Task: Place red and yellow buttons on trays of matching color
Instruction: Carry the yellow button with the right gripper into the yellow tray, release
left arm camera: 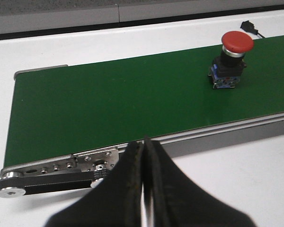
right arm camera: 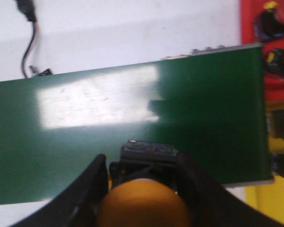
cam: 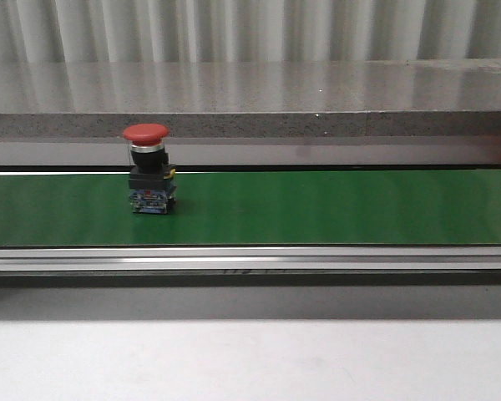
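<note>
Red mushroom-head push button (cam: 147, 170) upright on the green conveyor belt (cam: 317, 207); yellow-capped push button (right arm camera: 144, 201) clamped in the right gripper (right arm camera: 143, 187).

Nearest in the left wrist view, the left gripper (left arm camera: 145, 163) hangs over the white table (left arm camera: 236, 175) just off the belt's near edge, its black fingers (left arm camera: 128, 175) pressed together on nothing. Beyond it, the red button stands on its black and blue base toward the belt's far edge, apart from both arms. In the right wrist view, the right gripper's jaws grip the yellow button's dark body above the belt; past the belt's end sit a red tray (right arm camera: 255, 71) and a yellow tray (right arm camera: 270, 203), each already holding dark-bodied buttons. A cable (right arm camera: 28, 42) lies on the table beyond the belt.
</note>
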`<state>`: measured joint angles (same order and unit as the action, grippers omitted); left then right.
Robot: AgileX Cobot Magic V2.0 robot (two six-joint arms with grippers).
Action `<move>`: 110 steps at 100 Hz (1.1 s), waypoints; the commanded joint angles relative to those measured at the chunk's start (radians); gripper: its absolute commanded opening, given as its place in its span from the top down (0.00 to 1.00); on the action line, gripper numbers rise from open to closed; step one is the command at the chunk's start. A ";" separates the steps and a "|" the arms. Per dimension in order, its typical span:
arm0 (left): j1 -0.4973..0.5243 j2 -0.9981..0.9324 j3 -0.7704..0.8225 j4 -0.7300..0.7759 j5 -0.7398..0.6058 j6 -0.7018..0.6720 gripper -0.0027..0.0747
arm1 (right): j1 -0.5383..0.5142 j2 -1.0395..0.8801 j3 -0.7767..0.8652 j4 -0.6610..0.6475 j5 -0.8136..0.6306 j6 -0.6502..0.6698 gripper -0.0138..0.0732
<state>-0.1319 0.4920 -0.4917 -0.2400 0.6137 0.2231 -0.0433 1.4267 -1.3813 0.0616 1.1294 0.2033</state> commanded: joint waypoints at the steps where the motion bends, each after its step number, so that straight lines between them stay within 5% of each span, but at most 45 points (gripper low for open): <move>1: -0.007 0.003 -0.027 -0.019 -0.069 0.002 0.99 | -0.088 -0.073 0.012 -0.010 -0.039 0.003 0.71; 53: -0.007 0.003 -0.027 -0.019 -0.069 0.002 0.99 | -0.605 -0.093 0.191 -0.010 -0.177 0.016 0.71; 110: -0.007 0.003 -0.027 -0.019 -0.069 0.002 0.99 | -0.643 0.119 0.217 -0.012 -0.288 0.024 0.71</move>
<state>-0.1319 0.4920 -0.4917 -0.2400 0.6137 0.2231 -0.6786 1.5510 -1.1416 0.0541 0.8897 0.2208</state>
